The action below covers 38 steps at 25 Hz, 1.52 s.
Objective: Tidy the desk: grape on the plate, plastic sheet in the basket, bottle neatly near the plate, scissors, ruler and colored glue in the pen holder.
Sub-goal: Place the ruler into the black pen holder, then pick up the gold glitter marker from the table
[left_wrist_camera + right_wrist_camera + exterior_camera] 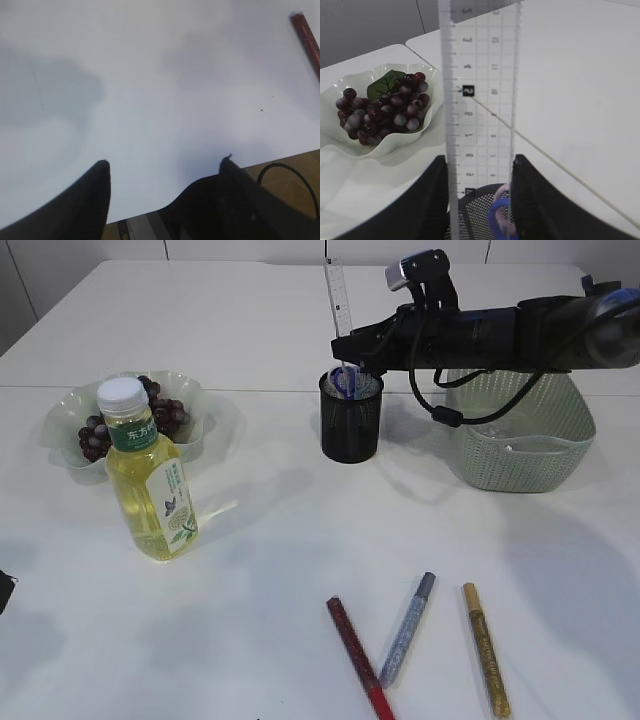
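My right gripper (352, 352) (479, 160) is shut on the clear ruler (340, 298) (479, 75) and holds it upright, its lower end at the mouth of the black mesh pen holder (351, 420) (480, 210). Blue-handled scissors (345, 380) (496, 220) stand in the holder. Grapes (160, 415) (385, 107) lie on the pale plate (60, 425) (350, 145). The bottle (150, 485) stands upright in front of the plate. Red (360, 655) (306, 37), silver (408, 628) and gold (486, 648) glue pens lie at the table's front. My left gripper (165, 161) is open over bare table.
A green basket (520, 455) stands right of the pen holder, under my right arm; something clear seems to lie inside it. The table's front edge shows in the left wrist view (150, 212).
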Available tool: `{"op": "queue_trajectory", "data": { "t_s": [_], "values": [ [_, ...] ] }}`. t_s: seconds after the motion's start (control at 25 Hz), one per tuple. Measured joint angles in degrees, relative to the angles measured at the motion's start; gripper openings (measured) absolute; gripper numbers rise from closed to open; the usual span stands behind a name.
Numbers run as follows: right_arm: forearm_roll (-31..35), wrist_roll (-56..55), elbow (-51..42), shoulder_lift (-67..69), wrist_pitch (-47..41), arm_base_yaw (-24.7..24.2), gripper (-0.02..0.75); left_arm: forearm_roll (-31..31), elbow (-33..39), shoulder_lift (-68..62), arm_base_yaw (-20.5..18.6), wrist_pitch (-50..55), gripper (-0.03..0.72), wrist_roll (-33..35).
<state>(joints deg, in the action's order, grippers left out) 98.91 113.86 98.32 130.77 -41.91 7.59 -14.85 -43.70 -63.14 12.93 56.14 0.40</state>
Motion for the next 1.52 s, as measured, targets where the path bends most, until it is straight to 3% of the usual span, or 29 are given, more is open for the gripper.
{"op": "queue_trajectory", "data": {
  "t_s": [0.2, 0.56, 0.76, 0.84, 0.96, 1.08, 1.16, 1.28, 1.52],
  "values": [
    [0.0, -0.1, 0.0, 0.0, -0.23, 0.0, 0.375, 0.0, 0.0, 0.0, 0.0, 0.0, 0.488, 0.0],
    [1.77, -0.45, 0.0, 0.0, -0.46, 0.0, 0.387, 0.0, 0.0, 0.0, 0.0, 0.0, 0.487, 0.0],
    [0.28, -11.24, 0.0, -1.33, 0.66, 0.0, 0.387, 0.0, 0.0, 0.0, 0.0, 0.0, 0.487, 0.0],
    [-7.27, -19.74, 0.0, -3.29, 2.38, 0.0, 0.387, 0.0, 0.0, 0.0, 0.0, 0.0, 0.487, 0.0],
    [-27.34, -36.05, 0.0, -7.54, 2.55, -0.02, 0.387, 0.0, 0.0, 0.0, 0.0, -0.34, 0.487, 0.0],
    [-45.43, -54.22, 0.0, -11.52, -1.63, -0.02, 0.387, 0.0, 0.0, 0.0, 0.0, -2.09, 0.487, 0.0],
    [-54.1, -65.75, 0.0, -13.84, -5.93, -0.02, 0.387, 0.0, 0.0, 0.0, 0.0, -3.53, 0.487, 0.0],
    [-60.79, -78.48, 0.0, -16.57, -12.1, -0.02, 0.387, 0.0, 0.0, 0.0, 0.0, -4.68, 0.487, 0.0],
    [-72.09, -93.15, -2.92, -20.81, -20.71, 2.66, 0.387, 0.0, 0.0, 0.0, 0.0, -5.77, 0.486, 0.0]
  ]
}}
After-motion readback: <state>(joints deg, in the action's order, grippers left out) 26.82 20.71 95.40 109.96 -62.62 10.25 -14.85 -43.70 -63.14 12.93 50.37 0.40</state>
